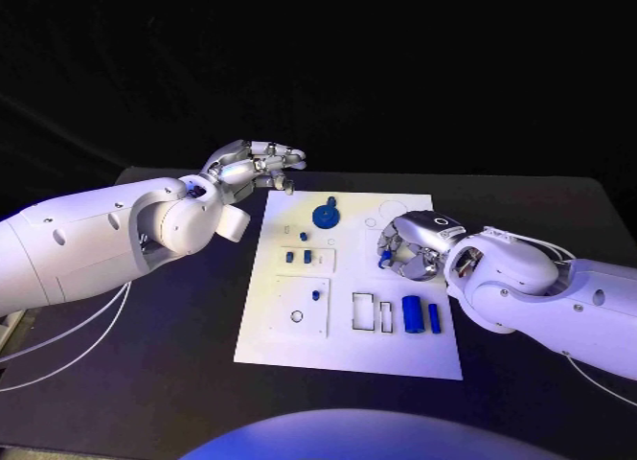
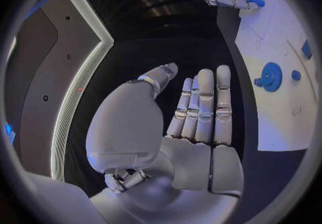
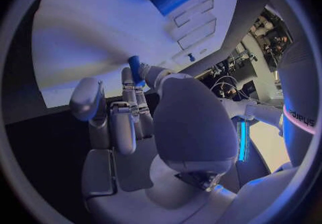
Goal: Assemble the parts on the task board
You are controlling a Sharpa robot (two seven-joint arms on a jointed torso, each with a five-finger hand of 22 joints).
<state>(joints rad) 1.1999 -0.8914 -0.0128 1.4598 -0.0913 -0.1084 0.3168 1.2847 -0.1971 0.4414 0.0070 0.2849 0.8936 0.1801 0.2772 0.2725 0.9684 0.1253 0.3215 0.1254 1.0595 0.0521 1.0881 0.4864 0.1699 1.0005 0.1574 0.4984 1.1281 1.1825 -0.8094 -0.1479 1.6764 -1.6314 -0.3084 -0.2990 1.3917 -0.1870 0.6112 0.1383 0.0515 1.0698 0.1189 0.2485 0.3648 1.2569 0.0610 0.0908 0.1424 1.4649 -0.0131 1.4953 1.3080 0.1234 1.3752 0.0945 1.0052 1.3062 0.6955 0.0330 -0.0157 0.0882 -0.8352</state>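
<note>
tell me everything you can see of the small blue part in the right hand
The small blue part is a short, smooth peg, plastic by its look, with a rounded end. The right hand pinches it between fingertips, its free end pointing at the task board. It hangs over the board's right side; whether it touches the board cannot be told.

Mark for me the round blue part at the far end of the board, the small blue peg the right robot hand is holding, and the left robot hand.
Round blue part (image 1: 327,212): head view, on its disc face.
Small blue peg (image 3: 136,68): right wrist view, on its exposed shaft above the fingertips.
Left robot hand (image 2: 195,122): left wrist view, on the extended fingers.
</note>
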